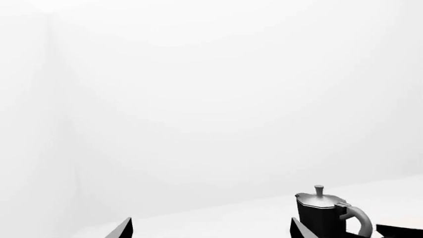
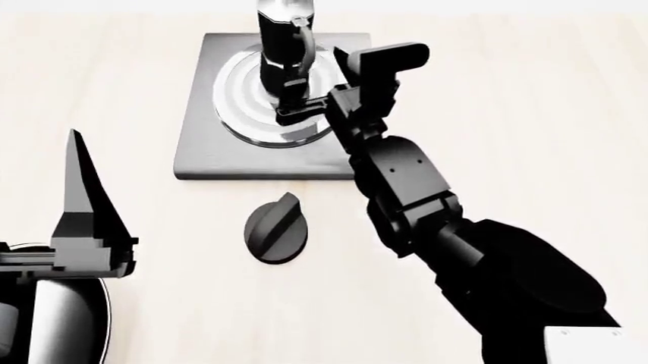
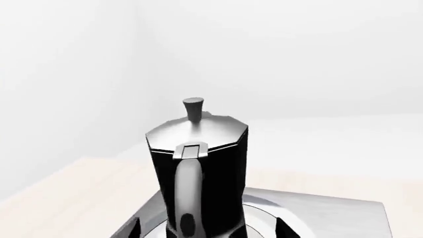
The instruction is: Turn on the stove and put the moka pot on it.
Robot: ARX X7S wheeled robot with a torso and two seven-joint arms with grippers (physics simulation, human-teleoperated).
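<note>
Our right end effector [image 2: 288, 102] is at the handle of the moka pot [image 2: 281, 45], but we cannot tell if it clamps or only touches. The left end effector [image 1: 211, 229] stands apart, empty. The pot stands upright on the stove [image 2: 208, 144] — rigid, smooth metal, probably top-heavy, so the handle is the best hold. The knob [image 2: 275, 229] lies near on the counter [image 2: 526, 114].

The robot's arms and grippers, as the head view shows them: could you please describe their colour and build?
The right arm is matt black, built of chunky rounded segments that thicken toward a white block at the shoulder end; its gripper is black and boxy. The left gripper shows a dark, tapering pointed finger on a grey-and-black stepped body. No cables or markings are visible.
</note>
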